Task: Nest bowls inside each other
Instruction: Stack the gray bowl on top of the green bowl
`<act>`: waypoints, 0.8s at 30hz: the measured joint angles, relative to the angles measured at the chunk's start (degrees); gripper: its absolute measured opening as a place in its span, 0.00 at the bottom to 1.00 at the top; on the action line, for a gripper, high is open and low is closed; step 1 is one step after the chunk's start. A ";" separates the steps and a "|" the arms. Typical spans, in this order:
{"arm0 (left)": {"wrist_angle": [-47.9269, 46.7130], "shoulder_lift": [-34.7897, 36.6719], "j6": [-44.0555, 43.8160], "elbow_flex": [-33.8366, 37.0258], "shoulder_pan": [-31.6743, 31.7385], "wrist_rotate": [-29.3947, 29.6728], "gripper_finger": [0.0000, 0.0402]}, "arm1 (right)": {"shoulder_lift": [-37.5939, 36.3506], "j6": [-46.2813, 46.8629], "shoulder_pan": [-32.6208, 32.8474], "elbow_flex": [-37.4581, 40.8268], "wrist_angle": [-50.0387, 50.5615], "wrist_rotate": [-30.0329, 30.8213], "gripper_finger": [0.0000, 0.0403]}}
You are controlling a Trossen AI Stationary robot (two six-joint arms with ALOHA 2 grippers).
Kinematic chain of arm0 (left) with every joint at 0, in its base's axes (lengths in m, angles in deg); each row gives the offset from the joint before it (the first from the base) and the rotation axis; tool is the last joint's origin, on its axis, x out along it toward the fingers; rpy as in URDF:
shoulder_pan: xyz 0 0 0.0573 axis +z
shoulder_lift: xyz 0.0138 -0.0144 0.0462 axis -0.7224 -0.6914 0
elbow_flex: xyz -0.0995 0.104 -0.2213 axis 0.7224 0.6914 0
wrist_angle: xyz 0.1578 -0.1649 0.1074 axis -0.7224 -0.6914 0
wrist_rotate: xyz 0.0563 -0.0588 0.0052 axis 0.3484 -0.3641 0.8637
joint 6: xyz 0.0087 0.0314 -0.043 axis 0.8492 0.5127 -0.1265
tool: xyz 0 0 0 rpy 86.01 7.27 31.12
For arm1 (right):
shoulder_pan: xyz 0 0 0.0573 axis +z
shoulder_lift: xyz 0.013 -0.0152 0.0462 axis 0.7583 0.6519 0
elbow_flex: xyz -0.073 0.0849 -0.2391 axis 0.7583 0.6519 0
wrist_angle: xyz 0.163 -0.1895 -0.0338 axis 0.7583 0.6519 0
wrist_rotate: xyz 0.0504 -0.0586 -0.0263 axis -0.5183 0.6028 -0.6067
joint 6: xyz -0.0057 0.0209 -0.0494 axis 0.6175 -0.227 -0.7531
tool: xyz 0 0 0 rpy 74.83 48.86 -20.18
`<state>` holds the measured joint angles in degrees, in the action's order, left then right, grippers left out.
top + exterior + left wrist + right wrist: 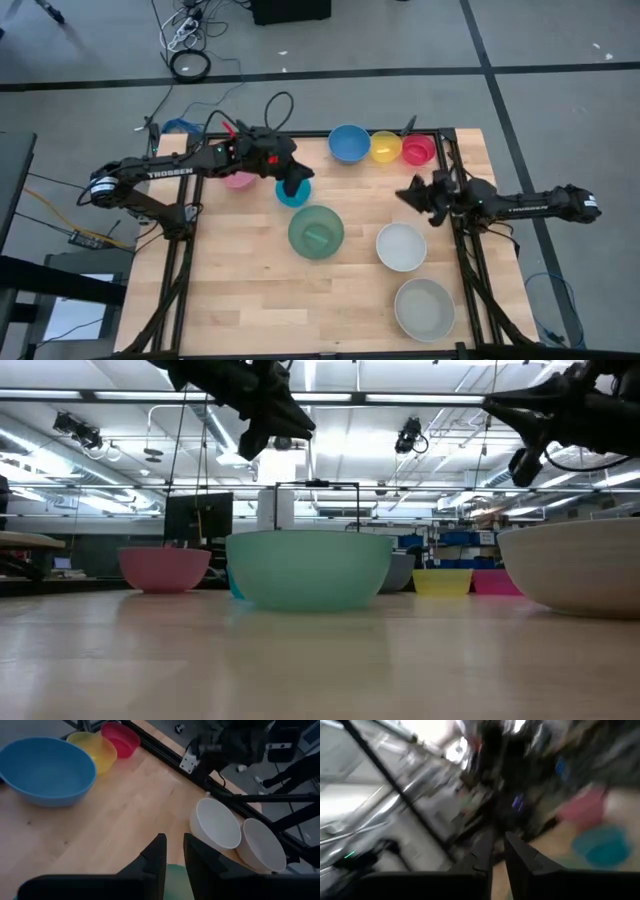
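Nearest the low camera, the green bowl (308,568) sat mid-table, with the white bowl (575,565) bulking at the right edge of that view. From overhead, the green bowl (316,231) lay just in front of the left gripper (293,180), which hung above the cyan bowl (293,192) and covered part of it. Its fingers (156,857) stood a narrow slit apart with nothing between them, as far as I could make out. A pink bowl (238,181) peeked out from under the left arm, just beside the cyan one.

Along the far edge stood the blue bowl (349,143), the yellow bowl (386,147) and the red bowl (418,149) in a touching row. The right gripper (410,192) hovered in the air near the table's right side, between that row and the white bowl (401,246), holding nothing; its jaws were nearly together, just starting to open. The grey bowl (424,308) sat nearest the front edge, just in front of the white one.
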<state>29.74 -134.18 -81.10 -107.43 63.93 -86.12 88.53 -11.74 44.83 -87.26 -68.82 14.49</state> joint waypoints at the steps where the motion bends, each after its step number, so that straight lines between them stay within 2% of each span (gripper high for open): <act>1: -0.03 0.00 0.31 0.00 0.00 0.02 0.18 | 0.00 2.21 0.25 0.00 1.19 -2.84 0.11; 3: -0.10 -0.01 0.78 0.00 0.12 0.02 0.18 | 0.02 5.20 1.73 0.00 2.83 -6.76 0.12; 8: -0.89 -0.01 1.44 0.00 0.50 0.02 0.18 | -0.03 7.63 6.28 -0.02 6.86 -10.02 0.12; 10: -1.53 -0.01 1.44 0.00 0.48 -0.66 0.18 | -0.02 7.97 7.61 -0.79 13.21 -10.80 0.12; 13: -3.86 -0.01 1.44 0.00 0.44 -1.56 0.18 | 0.00 5.65 8.62 -5.05 28.34 -10.84 0.13; 18: -5.87 -0.03 1.64 0.00 0.44 -1.54 0.18 | 0.03 -3.86 7.88 -16.91 53.88 -3.61 0.13; 21: -5.25 -0.03 1.56 0.00 0.44 -1.48 0.18 | 0.04 -7.43 7.20 -24.54 64.09 1.60 0.13; 24: -5.19 -0.03 1.44 0.00 0.46 -1.44 0.18 | 0.94 -6.61 6.84 -30.12 72.90 3.66 0.13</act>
<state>24.55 -134.22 -79.67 -107.43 64.39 -87.56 89.47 -18.35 51.67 -117.38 4.08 18.14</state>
